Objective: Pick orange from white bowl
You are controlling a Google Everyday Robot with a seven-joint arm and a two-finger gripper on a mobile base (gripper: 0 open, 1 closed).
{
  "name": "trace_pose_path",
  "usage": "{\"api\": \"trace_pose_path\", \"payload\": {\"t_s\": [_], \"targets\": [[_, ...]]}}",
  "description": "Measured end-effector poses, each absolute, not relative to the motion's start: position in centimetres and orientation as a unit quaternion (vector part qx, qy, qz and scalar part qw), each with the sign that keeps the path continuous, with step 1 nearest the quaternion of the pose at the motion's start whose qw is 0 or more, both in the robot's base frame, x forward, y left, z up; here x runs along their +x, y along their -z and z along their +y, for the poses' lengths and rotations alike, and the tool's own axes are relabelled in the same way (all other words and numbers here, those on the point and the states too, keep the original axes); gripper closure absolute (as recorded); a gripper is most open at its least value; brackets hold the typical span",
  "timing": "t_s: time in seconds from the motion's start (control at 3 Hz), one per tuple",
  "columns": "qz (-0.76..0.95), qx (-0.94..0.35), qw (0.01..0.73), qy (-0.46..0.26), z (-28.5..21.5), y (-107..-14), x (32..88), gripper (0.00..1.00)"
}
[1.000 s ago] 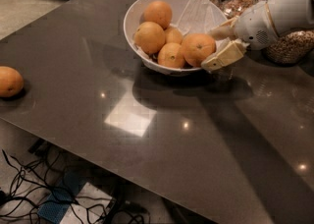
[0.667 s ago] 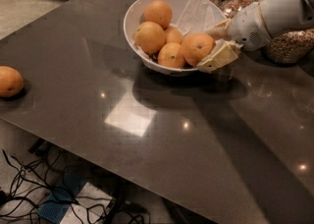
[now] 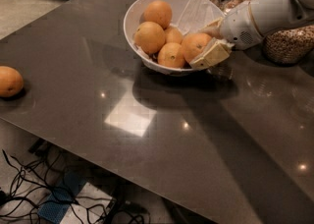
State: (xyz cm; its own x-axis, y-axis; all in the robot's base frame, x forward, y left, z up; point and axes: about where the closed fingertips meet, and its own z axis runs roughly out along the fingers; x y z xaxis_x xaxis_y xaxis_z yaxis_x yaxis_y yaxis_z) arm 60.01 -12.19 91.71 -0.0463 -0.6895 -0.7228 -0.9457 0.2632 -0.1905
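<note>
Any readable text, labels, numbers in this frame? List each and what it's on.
None readable: no text shows on the wide white bowl, its round oranges, the glass grain jar or the dark table.
The white gripper is at the bowl's right rim.

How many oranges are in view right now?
6. Five in the white bowl: back, left, front, one half-hidden mid-bowl, and the orange by the gripper at its right side. One orange lies alone near the table's left edge. Others may hide underneath.
</note>
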Motion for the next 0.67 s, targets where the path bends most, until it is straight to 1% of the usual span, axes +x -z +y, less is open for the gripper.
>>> {"api": "trace_pose_path", "payload": {"t_s": [0.67], "targets": [[0.698, -0.577, 0.38, -0.186, -12.36, -92.0, 59.96, 0.97]]}}
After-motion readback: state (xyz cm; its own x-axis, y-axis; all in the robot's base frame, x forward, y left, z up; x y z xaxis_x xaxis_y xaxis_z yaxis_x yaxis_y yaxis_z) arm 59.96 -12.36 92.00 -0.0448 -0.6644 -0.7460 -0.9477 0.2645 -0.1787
